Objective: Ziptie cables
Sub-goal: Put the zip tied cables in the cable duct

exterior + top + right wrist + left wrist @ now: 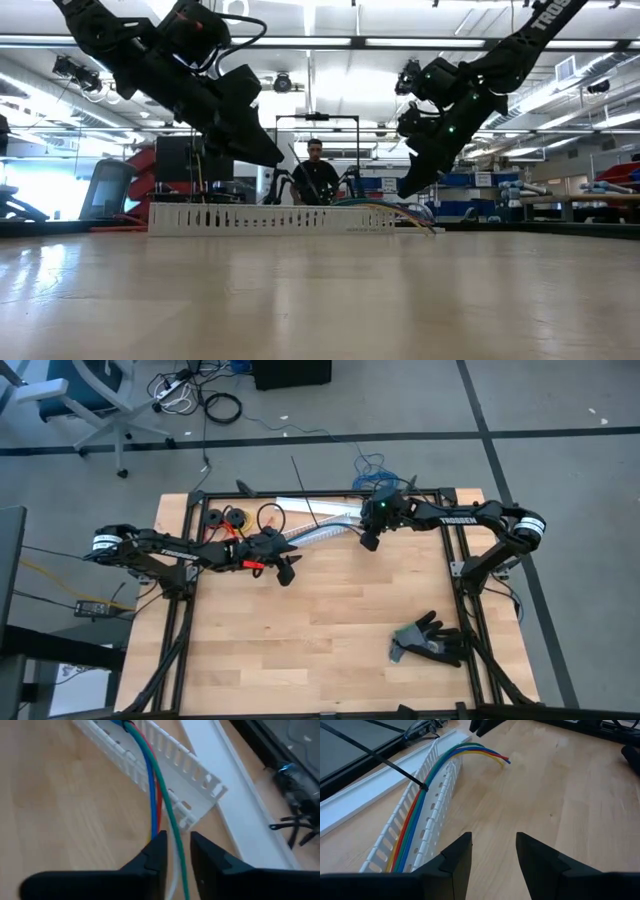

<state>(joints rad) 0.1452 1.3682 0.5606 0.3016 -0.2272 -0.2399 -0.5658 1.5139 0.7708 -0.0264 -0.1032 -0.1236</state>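
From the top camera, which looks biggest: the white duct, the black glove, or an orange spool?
1. Duct: longest, a slim white strip.
2. Glove: shorter than the duct but wider, so in area these two look close.
3. Spool: clearly the smallest, a little ring.

White slotted duct [318, 532] upper centre of surface [330, 620]; black glove [432, 640] lower right; wire spools [224, 517] upper left.
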